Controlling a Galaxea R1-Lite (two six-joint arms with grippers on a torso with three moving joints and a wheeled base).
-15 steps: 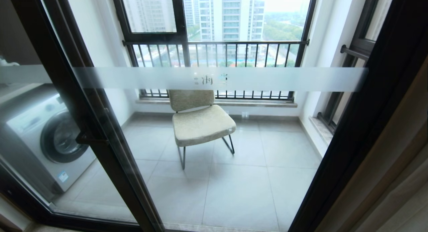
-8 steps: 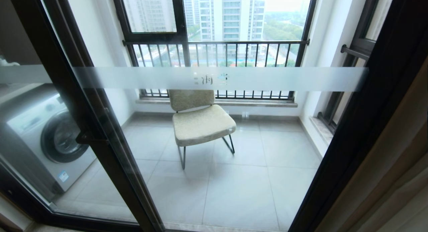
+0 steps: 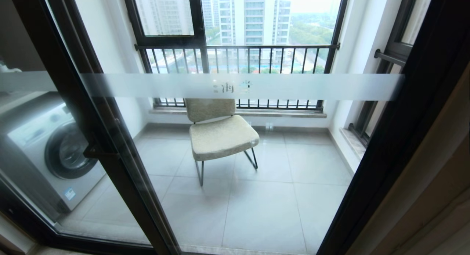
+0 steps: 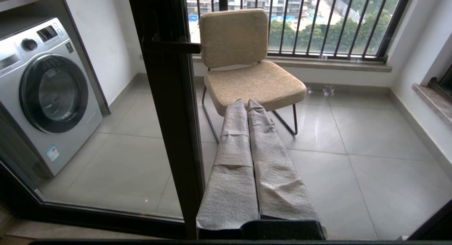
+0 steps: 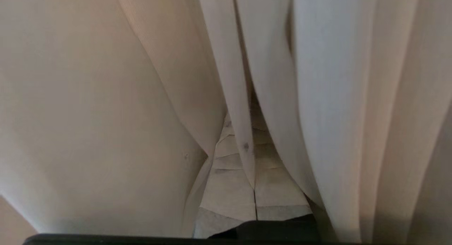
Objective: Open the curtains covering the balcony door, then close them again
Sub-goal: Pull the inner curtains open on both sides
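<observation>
So the balcony door (image 3: 235, 144) fills pretty much the whole head view, its glass uncovered, with the frosted band (image 3: 242, 86) running across and the black handle (image 3: 96, 152) on the middle frame post. Through the glass there's a beige chair (image 3: 219, 132) on grey tile, a washing machine (image 3: 55, 155) off to the left, and the railed window (image 3: 238, 53) behind. The curtains (image 3: 437, 196) are bunched at the far right edge, beside the door frame, leaving the door clear.

Neither arm shows in the head view. The left gripper (image 4: 247, 104) sits low, aimed at the glass, its two fabric-wrapped fingers (image 4: 235, 139) pressed flat together with nothing between them. The right gripper (image 5: 254, 132) is buried in the curtain folds: beige panel on one side, paler sheer folds on the other, fabric draping right over its fingers (image 5: 231, 181). Those fingers are squeezed together too, though it's hard to say if any cloth is actually pinched between the tips.
</observation>
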